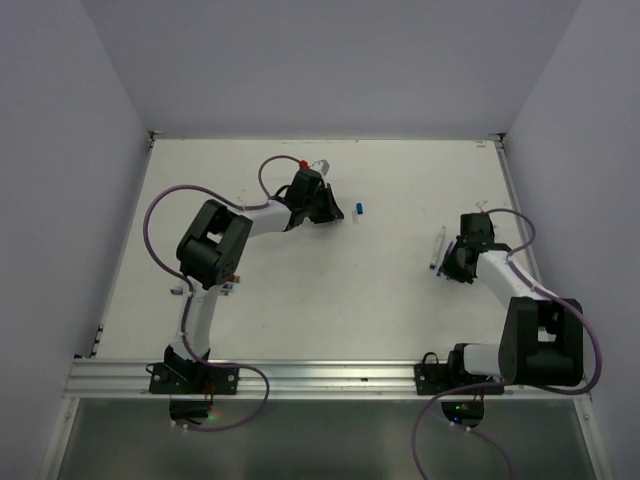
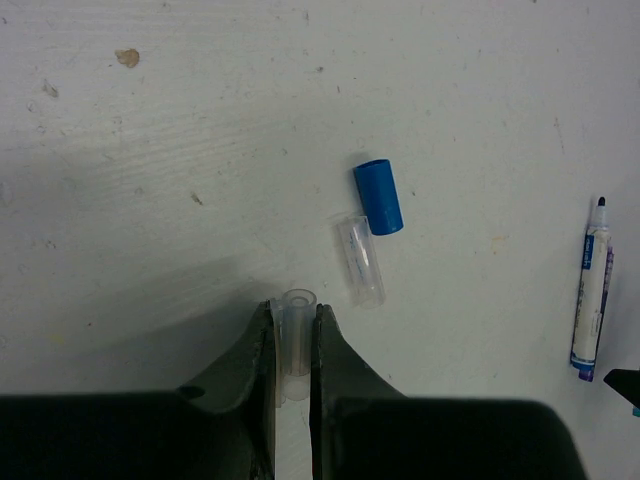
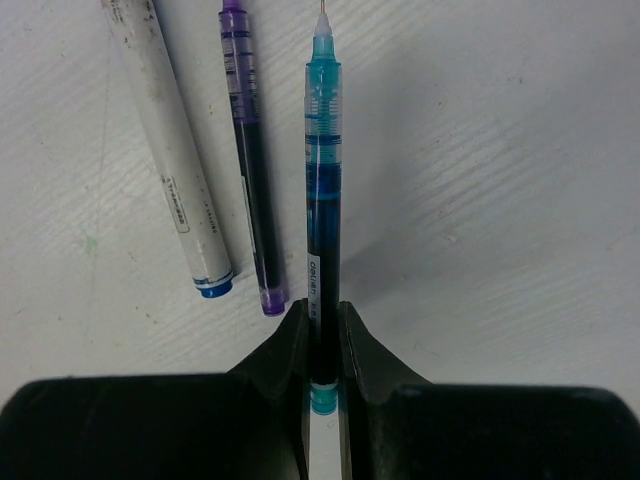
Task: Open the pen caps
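Note:
My left gripper [image 2: 295, 312] is shut on a clear pen cap [image 2: 297, 335], held just above the table. A blue pen cap [image 2: 378, 196] and another clear cap [image 2: 361, 260] lie loose just beyond its fingertips; the blue cap also shows in the top view [image 1: 360, 207]. My right gripper [image 3: 322, 308] is shut on the rear end of a teal pen [image 3: 322, 180], which points away with its bare tip exposed. In the top view the left gripper [image 1: 336, 212] is at the table's far middle and the right gripper [image 1: 455, 262] at the right.
A purple pen [image 3: 248, 150] and a white pen with a blue end [image 3: 168, 160] lie on the table left of the teal pen. An uncapped white pen [image 2: 592, 300] lies far right in the left wrist view. Grey walls enclose the white table [image 1: 300, 300].

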Action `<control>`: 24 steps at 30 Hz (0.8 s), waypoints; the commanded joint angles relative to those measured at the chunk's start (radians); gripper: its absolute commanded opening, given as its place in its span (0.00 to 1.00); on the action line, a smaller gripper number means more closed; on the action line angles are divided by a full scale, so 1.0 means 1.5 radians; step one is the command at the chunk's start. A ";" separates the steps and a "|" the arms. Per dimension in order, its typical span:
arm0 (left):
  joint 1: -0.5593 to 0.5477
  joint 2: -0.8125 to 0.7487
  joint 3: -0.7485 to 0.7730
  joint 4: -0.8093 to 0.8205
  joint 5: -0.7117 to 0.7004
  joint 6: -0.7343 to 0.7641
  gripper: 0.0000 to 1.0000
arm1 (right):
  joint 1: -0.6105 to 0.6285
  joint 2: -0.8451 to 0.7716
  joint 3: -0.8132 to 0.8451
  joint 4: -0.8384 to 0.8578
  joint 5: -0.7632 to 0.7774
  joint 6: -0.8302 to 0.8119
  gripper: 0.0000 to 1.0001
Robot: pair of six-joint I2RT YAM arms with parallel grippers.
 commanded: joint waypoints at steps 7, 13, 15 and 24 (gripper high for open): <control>-0.007 0.026 0.057 0.001 0.037 0.004 0.02 | -0.015 0.028 -0.004 0.034 -0.035 0.015 0.17; -0.009 0.045 0.066 0.010 0.056 -0.007 0.06 | -0.024 0.024 -0.020 0.052 -0.080 0.006 0.25; -0.009 0.049 0.072 0.006 0.060 -0.008 0.07 | -0.026 0.028 -0.020 0.056 -0.085 0.008 0.26; -0.010 0.053 0.068 0.010 0.057 -0.011 0.22 | -0.029 0.018 -0.016 0.047 -0.077 -0.002 0.45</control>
